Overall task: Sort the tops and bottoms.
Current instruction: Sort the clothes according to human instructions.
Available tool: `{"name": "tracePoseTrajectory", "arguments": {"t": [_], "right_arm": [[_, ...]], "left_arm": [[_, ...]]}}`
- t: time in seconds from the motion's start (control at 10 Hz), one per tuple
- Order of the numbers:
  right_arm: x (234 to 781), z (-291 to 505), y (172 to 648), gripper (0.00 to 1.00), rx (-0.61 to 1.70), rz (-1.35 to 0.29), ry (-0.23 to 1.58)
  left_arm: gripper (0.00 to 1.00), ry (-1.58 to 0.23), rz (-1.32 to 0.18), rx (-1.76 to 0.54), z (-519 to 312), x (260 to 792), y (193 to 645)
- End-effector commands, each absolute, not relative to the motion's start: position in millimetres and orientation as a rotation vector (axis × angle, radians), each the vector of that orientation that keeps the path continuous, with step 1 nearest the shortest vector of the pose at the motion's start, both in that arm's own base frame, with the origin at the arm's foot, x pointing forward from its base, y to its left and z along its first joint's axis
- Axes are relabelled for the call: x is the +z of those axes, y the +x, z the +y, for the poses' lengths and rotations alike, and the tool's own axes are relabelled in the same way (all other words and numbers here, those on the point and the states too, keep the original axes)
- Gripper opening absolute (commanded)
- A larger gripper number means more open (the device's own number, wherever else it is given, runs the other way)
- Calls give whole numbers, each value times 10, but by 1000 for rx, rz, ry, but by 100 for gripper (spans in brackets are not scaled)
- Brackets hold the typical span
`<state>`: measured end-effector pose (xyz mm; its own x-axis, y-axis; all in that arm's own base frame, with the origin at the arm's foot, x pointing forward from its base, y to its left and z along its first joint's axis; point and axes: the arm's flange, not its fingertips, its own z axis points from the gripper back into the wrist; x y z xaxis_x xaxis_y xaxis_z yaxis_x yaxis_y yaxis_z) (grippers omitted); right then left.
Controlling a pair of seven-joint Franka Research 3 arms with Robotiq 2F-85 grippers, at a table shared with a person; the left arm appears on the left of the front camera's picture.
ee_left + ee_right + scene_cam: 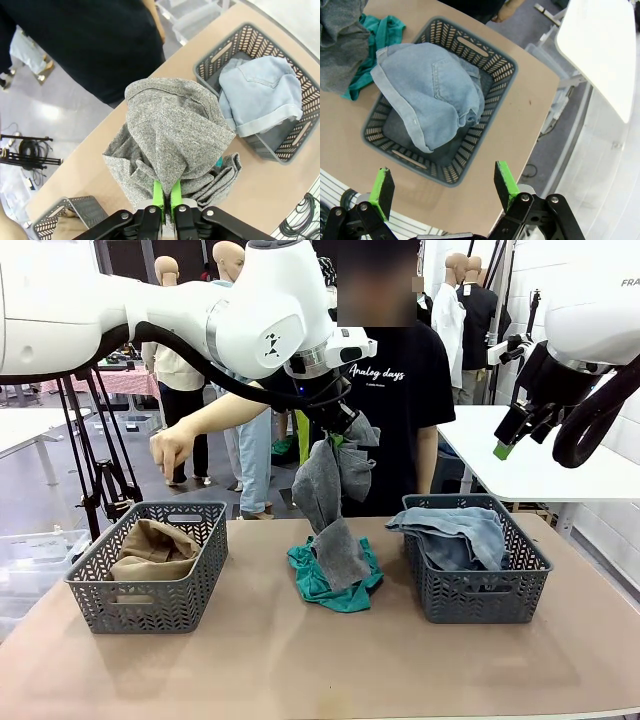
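2 grey slotted baskets stand on the tan table (300, 670), one near its left edge and one near its right. The left basket (95, 590) holds the tan khaki top (150, 548), crumpled inside. The right basket (520, 590) holds the faded denim bottoms (455, 533), heaped above the rim and spilling over the wall on the side toward the table's middle, with 1 pocket and a rolled cuff showing. Between the baskets the teal-green tee (315, 585) lies bunched on the table. The left gripper (166, 192) hangs above it, its green pads (158, 192) pressed together on a fold of the heather-grey tee (335, 495). That tee dangles from the jaws and its lower end rests on the teal one. The right gripper (442, 177) hovers high above the right basket, near the table's right edge, fingers spread wide and holding nothing. Beyond the far edge stands a person in a black tee, 1 hand (172, 450) held out toward the table's left side, fingers drooping loosely and holding nothing.
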<state>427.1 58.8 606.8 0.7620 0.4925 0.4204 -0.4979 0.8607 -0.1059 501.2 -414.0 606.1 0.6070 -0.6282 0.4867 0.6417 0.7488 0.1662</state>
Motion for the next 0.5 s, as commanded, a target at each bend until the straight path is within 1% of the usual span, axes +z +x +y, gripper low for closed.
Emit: {"name": "tracePoseTrajectory", "arguments": {"t": [0.0,0.2,0.4], "right_arm": [[6053,596,4270,100,523,-449,-9],[6053,596,4270,100,523,-449,-9],[6053,596,4270,100,523,-449,-9]], "left_arm": [[0,-19,-555,-730,-4115,6089,4999],[0,-26,-552,-734,-4140,6061,5012],[0,-8,-581,-690,-3819,6321,5003]]}}
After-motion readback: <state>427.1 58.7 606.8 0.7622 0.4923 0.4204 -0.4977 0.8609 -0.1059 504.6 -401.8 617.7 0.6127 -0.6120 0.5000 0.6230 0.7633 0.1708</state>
